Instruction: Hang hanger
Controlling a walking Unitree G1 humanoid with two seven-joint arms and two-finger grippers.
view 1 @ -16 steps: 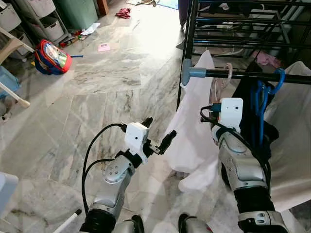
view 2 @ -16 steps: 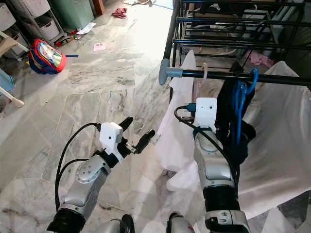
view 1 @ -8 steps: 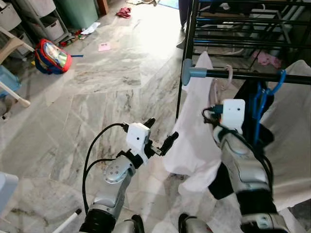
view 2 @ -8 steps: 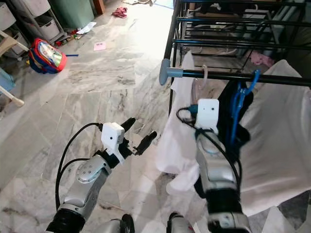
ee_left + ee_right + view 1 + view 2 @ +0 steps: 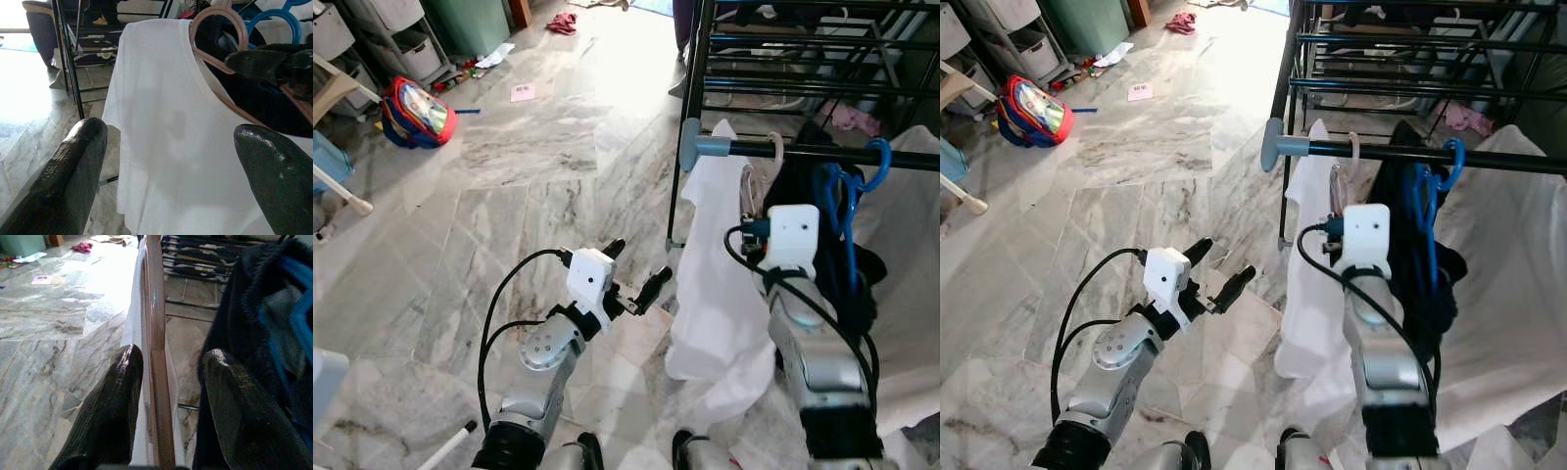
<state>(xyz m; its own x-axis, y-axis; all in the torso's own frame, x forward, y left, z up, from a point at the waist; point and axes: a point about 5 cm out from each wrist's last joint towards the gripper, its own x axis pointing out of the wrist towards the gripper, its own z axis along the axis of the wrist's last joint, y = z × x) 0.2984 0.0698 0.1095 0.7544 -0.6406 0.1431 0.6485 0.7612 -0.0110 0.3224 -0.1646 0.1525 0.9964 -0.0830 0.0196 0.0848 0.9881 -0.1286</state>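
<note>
I see the pink hanger (image 5: 766, 168) at upper right of the left eye view, its thin curved hook looped over the round dark rail (image 5: 822, 153) of the drying rack (image 5: 781, 61), close to the rail's grey plastic end cap (image 5: 690, 145). A smooth white garment (image 5: 715, 284) hangs from it in soft folds down toward the floor. My right gripper (image 5: 166, 391) is at the hanger: in the right wrist view the slim, glossy brownish-pink hanger arm runs straight between the two textured black fingers (image 5: 110, 406), which sit spread on either side of it with a gap showing; whether either finger touches the hanger I cannot tell. Just right of the pink hanger, a blue plastic hanger (image 5: 854, 186) hooks over the same rail, carrying a dark, fuzzy garment (image 5: 813, 230). My left gripper (image 5: 634, 277) is at centre frame, over the grey-veined marble floor (image 5: 509, 166), well apart from the rack, fingers spread wide and holding nothing; its wrist view looks at the white garment between two rounded, glossy black fingertips (image 5: 73, 166). At upper left of the left eye view, a red and blue backpack (image 5: 417, 114) lies on the floor near a pink paper (image 5: 523, 94).
</note>
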